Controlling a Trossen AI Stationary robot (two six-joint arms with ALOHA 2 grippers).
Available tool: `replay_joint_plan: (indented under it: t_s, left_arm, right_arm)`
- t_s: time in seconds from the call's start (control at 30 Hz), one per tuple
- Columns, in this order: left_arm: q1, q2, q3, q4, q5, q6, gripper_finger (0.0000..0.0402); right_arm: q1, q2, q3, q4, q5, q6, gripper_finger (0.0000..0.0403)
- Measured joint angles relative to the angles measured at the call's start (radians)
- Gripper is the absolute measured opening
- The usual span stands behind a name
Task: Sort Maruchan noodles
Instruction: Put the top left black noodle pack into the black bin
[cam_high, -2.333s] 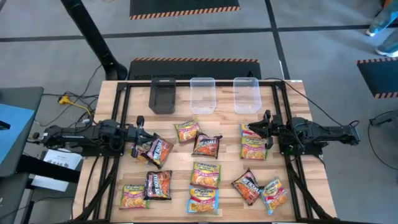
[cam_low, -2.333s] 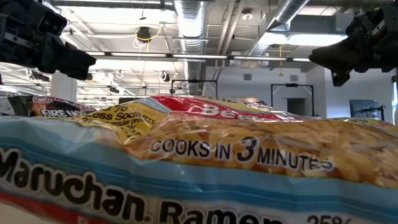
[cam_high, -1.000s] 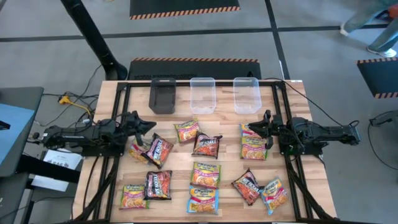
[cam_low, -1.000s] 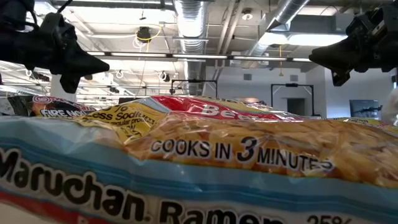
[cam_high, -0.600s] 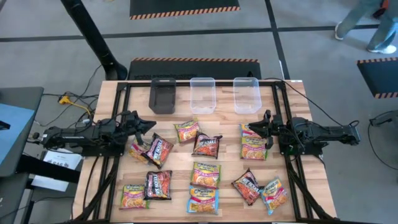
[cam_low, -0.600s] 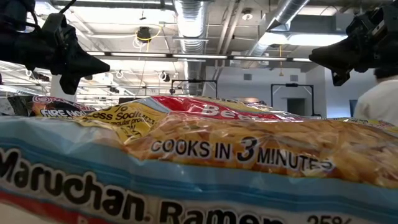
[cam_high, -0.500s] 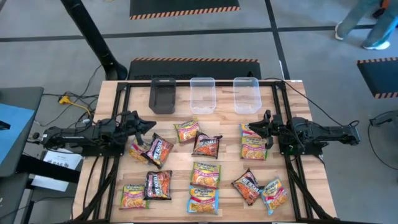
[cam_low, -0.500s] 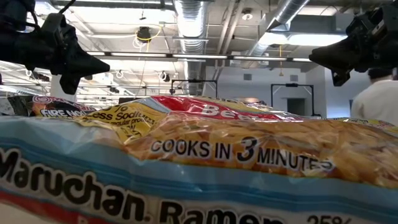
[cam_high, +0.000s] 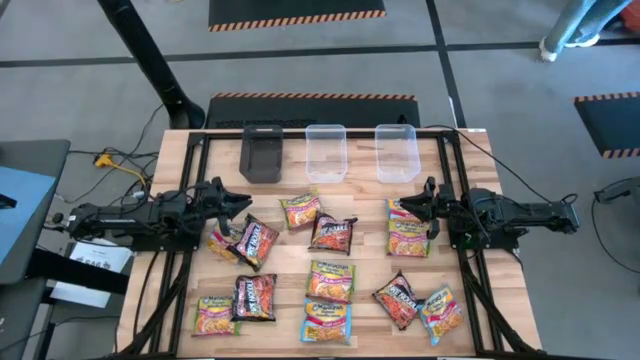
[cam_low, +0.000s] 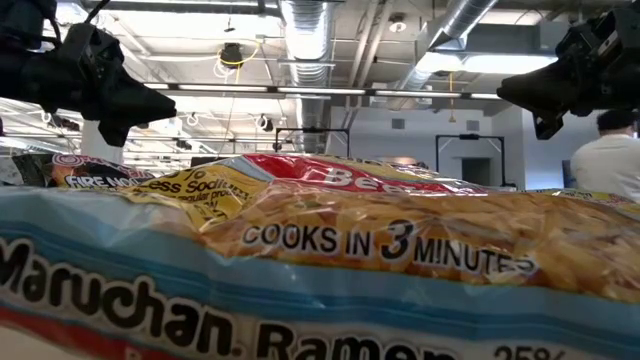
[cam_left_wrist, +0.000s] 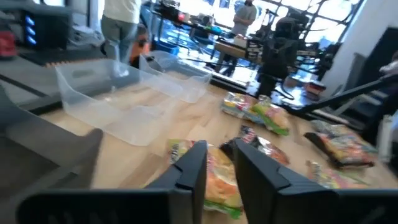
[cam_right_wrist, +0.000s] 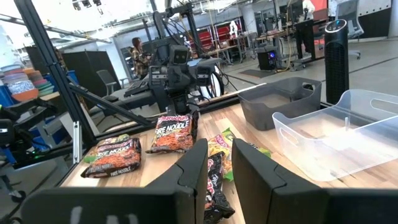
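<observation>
Hovering above the ramen packets (cam_high: 331, 280), left claw (cam_high: 238, 203) and right claw (cam_high: 420, 205) both slightly parted, empty.

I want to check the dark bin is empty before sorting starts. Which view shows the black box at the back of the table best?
The high view: it looks straight down into the black box, unobstructed. The right wrist view shows it side-on, its floor only partly visible. The left wrist view shows only a blurred near corner. The low view misses it, blocked by noodle packets.

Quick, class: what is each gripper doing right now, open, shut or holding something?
Left gripper: open, holding nothing, above the wooden table's left side.
Right gripper: open, holding nothing, above the table's right side.
</observation>
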Motion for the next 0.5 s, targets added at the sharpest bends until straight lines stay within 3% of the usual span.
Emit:
replay_joint_plan:
  t_s: [0.23, 0.5]
  left_arm:
    - [0.0, 0.0, 0.0, 0.029, -0.154, -0.005, 0.0129]
    - [0.0, 0.0, 0.058, 0.14, -0.098, -0.032, 0.0133]
  right_arm:
    - [0.0, 0.0, 0.0, 0.001, 0.0, 0.0, 0.01]
    - [0.0, 0.0, 0.0, 0.009, 0.003, 0.0, 0.01]
